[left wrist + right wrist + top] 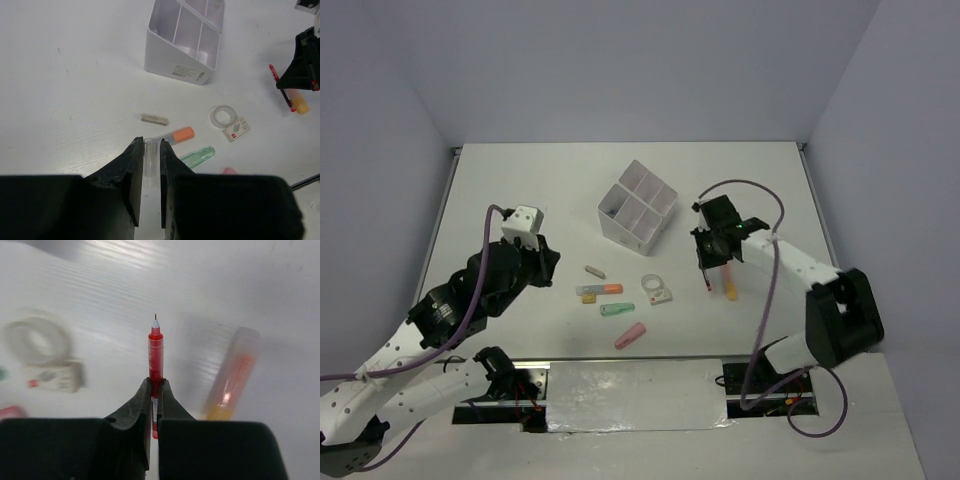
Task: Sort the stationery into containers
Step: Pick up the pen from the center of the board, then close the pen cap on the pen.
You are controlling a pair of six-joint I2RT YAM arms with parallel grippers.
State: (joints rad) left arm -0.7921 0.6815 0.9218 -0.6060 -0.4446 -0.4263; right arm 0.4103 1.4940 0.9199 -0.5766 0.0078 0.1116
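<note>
The white divided box [638, 218] stands mid-table; it also shows in the left wrist view [182, 40]. My left gripper [546, 264] is shut on a clear tube [149, 155] and sits left of the loose items. An eraser [595, 271], an orange marker [607, 290], a green marker [617, 309], a pink marker [630, 336] and a tape roll [653, 288] lie in front of the box. My right gripper [712, 262] is shut on a thin red pen [155, 347], tip pointing away. A yellow-orange marker [230, 377] lies just right of the pen.
The tape roll [35, 340] with a small printed white block beside it lies left of the red pen in the right wrist view. A second small eraser [588, 298] lies beside the orange marker. Grey walls enclose the table on three sides. A silver plate [635, 393] lies at the near edge.
</note>
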